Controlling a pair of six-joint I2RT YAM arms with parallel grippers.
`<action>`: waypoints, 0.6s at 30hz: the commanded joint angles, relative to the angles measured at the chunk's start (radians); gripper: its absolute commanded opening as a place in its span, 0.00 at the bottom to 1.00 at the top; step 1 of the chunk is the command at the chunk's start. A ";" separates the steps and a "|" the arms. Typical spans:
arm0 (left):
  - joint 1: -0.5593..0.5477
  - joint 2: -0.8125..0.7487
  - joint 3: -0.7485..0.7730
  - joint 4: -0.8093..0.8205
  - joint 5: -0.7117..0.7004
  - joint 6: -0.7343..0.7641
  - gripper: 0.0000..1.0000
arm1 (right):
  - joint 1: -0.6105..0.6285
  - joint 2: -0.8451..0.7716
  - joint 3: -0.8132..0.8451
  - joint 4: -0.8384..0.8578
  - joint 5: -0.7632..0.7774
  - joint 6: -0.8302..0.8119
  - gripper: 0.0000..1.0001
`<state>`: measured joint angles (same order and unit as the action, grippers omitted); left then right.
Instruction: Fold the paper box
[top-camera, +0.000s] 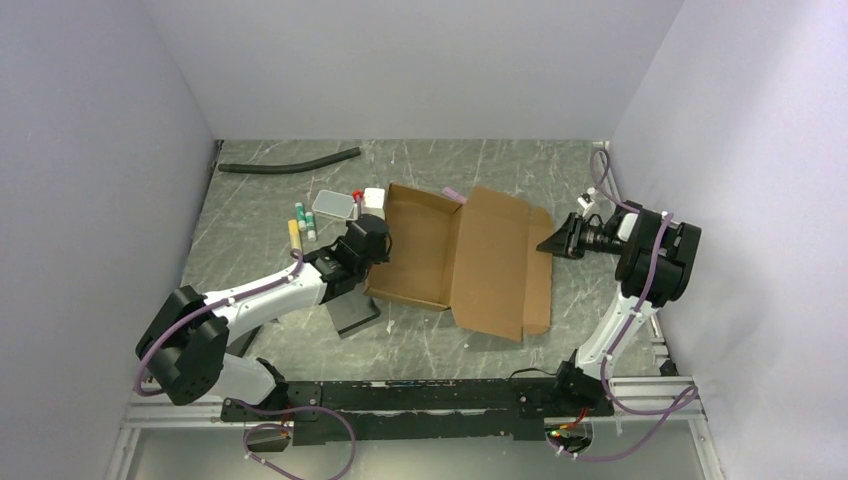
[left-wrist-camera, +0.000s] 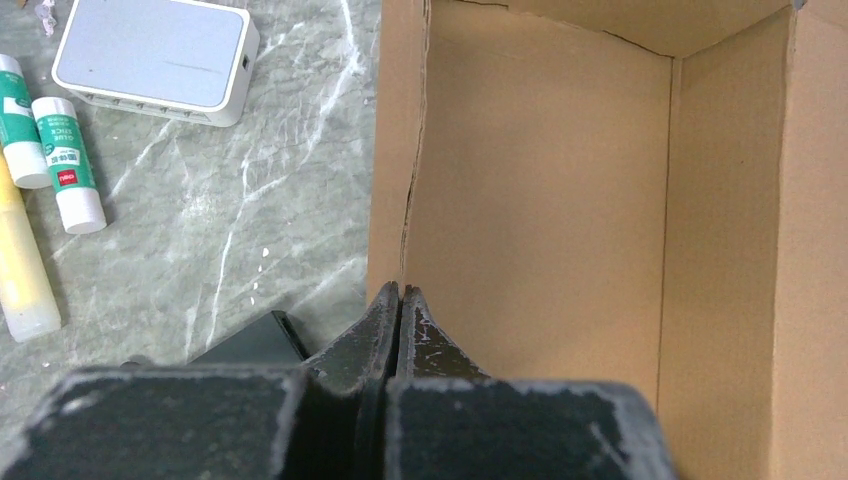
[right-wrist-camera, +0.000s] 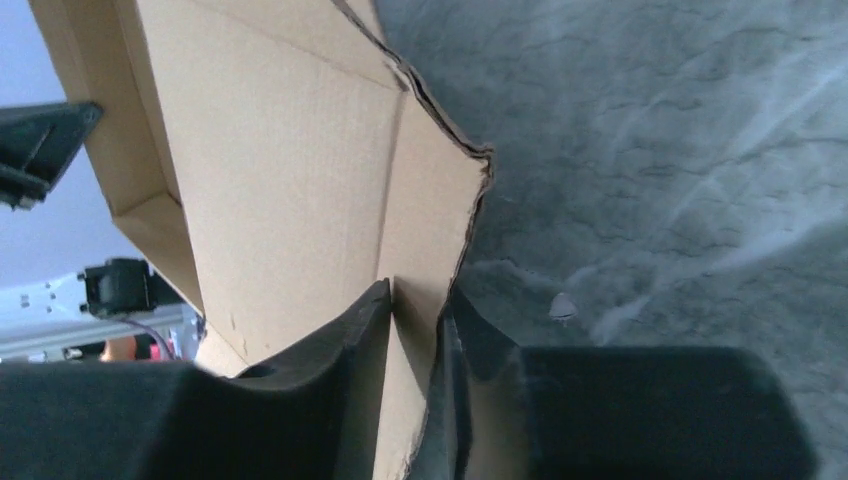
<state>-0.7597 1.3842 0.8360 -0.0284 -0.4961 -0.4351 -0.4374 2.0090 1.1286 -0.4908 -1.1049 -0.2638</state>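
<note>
- Paper box (top-camera: 455, 255) lies open mid-table (top-camera: 420, 345) between the two arms. It is brown cardboard, with a shallow tray part on the left and a wide flat lid panel spread to the right.
- In the left wrist view, the tray's inside (left-wrist-camera: 540, 180) shows plain walls standing on the far and right sides. The left wall is a doubled layer with a thin seam along it.
- Left gripper (top-camera: 374, 243) sits at the tray's left wall. Its fingers (left-wrist-camera: 372, 325) are pressed together with that wall's edge running straight into the tips, so it looks pinched on the cardboard.
- Right gripper (top-camera: 549, 245) reaches in from the right, level with the lid's outer edge. In its wrist view, a fold of the lid (right-wrist-camera: 300, 170) passes between the fingers (right-wrist-camera: 350, 335), which are closing on it from both sides. The edge there is lifted off the table.
- Black slab (top-camera: 353, 316) lies just near of the left gripper, partly under the arm. Its corner shows in the left wrist view (left-wrist-camera: 258, 343).
- Left of the box are a white case (top-camera: 335, 205), two green-labelled glue sticks (top-camera: 303, 219) and a yellow stick (top-camera: 294, 237).
- A white cube (top-camera: 374, 198) sits at the box's far left corner.
- A dark hose (top-camera: 290, 163) lies at the far left, well apart from the box.
</note>
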 joint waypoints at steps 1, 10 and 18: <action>0.001 -0.013 0.015 0.054 0.000 -0.040 0.00 | 0.001 -0.043 0.046 -0.072 -0.088 -0.089 0.18; 0.000 0.036 0.050 0.072 0.105 -0.108 0.00 | 0.003 -0.376 0.085 -0.104 0.143 -0.113 0.00; -0.052 0.140 0.079 0.167 0.202 -0.200 0.00 | 0.058 -0.405 0.376 -0.408 0.387 -0.283 0.00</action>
<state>-0.7776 1.4860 0.8692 0.0551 -0.3672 -0.5671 -0.4084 1.6043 1.3762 -0.7441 -0.8722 -0.4141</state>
